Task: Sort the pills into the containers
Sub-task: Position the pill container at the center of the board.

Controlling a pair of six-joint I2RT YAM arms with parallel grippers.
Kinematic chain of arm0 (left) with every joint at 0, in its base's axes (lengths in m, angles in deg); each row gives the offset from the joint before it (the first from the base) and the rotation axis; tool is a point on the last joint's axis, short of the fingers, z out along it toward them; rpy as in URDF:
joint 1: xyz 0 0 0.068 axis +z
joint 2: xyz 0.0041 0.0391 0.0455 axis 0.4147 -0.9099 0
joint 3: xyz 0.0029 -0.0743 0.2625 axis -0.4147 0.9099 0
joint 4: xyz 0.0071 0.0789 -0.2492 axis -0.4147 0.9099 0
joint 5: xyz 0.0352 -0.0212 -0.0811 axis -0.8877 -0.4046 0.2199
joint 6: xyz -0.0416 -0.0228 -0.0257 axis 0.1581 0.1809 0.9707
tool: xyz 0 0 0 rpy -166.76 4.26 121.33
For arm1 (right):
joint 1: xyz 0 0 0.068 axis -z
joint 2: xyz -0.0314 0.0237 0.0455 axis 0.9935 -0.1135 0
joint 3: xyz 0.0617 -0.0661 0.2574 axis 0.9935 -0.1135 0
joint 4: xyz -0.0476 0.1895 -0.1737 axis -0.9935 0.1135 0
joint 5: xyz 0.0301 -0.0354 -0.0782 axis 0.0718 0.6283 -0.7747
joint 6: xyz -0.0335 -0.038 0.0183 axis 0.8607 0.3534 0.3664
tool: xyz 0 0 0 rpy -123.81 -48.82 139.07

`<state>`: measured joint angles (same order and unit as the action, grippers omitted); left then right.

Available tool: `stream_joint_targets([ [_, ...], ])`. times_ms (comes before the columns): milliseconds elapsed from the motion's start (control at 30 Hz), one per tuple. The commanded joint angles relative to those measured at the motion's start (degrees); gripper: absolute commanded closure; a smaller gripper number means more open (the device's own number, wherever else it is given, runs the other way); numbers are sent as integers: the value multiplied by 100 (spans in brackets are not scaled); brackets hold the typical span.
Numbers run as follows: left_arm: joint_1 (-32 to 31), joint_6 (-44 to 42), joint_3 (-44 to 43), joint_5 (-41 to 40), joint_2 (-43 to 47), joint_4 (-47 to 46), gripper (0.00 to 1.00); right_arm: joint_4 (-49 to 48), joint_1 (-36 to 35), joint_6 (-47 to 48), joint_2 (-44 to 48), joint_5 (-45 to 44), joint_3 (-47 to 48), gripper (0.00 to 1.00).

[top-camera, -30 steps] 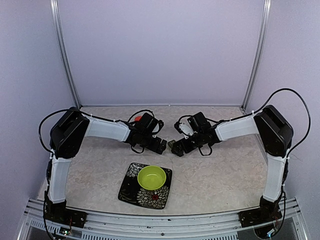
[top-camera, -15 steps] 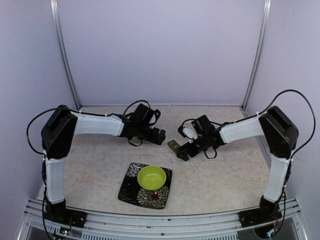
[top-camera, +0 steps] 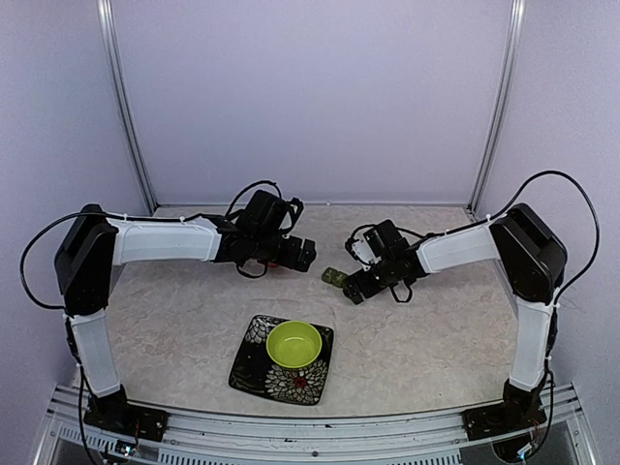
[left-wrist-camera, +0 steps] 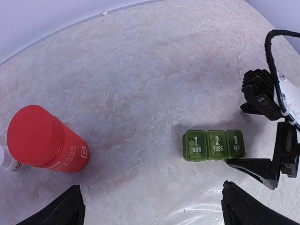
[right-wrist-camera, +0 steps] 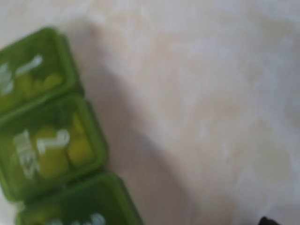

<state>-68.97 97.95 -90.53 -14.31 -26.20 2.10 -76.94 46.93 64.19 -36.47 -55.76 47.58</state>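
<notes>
The dark green pillbox lies flat on the table, its three lids marked 1, 2 and 3 all shut. It also shows in the top view. In the blurred right wrist view the pillbox fills the left side, with yellow pills visible through the lids. My left gripper is open and empty, hovering above the table between the bottle and the pillbox. My right gripper is open, with one finger lying low along the pillbox's near right edge. An orange bottle with a red cap stands upright at the left.
A lime-green bowl stands on a dark floral plate near the front middle. A white object peeks in behind the bottle at the left edge. The back wall edge runs close behind.
My left arm has swung back and to the left, with its gripper now further from the pillbox. My right gripper stayed by the pillbox, which shifted slightly toward the back.
</notes>
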Motion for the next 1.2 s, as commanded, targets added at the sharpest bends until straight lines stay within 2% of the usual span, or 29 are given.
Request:
stream_joint_targets([
  [0,-61,98,322,-198,489,-74,1,23,52,27,-355,-215,401,0],
  [467,-80,180,1092,-602,1479,-70,1,482,298,553,-1351,-587,1699,0],
  [700,-66,240,1324,-832,1852,-119,1,546,333,624,-1235,-555,1732,0],
  [867,-33,299,1499,-1098,2277,-106,1,462,333,528,-478,-309,1062,0],
  [967,89,339,1706,-1199,2623,-75,1,280,332,473,299,-64,374,0],
  [1167,473,622,2557,-1610,3585,-214,1,-134,405,422,1959,-236,-836,0],
])
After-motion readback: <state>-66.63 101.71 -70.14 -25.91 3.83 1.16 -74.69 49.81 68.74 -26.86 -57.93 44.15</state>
